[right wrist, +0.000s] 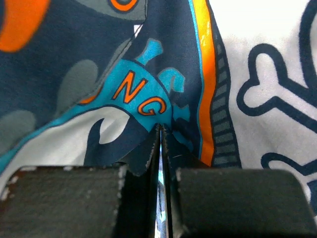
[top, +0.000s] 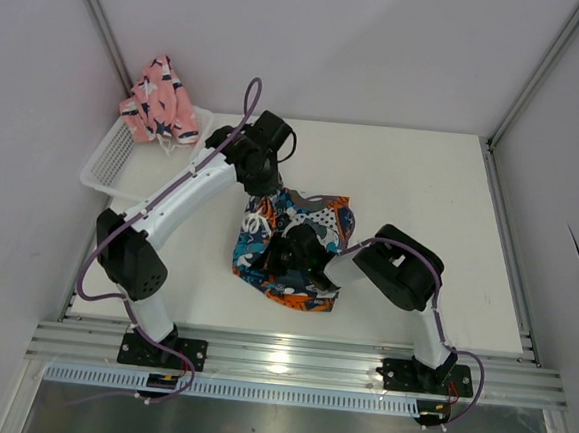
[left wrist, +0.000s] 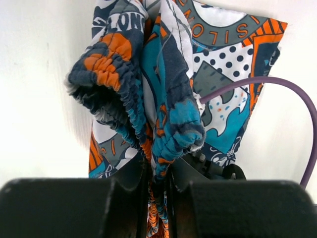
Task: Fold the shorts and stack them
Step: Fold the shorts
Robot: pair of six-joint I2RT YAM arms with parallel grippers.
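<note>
1. We see the printed shorts (top: 322, 217) lying mostly spread out near the middle of the white bench (top: 448, 239), slightly towards its near edge, with both arms bent over them.
2. The left end effector (left wrist: 157, 171) is nearly closed on the printed shorts. A gathered strip of the elastic waistband runs down between its two fingers, and the rest of the cloth spreads out on the bench beyond them.
3. The right end effector (right wrist: 161, 136) is closed almost completely. It touches the same printed shorts with its fingertips, with dark blue, teal and orange cloth filling its wrist view.
4. A purple cable (left wrist: 277, 82) arcs over the print on the right side of the left wrist view.
5. The pink shorts (top: 160, 101) sit bunched at the far left corner of the bench, on the far end of the white mesh basket (top: 108, 162), well apart from both end effectors.
</note>
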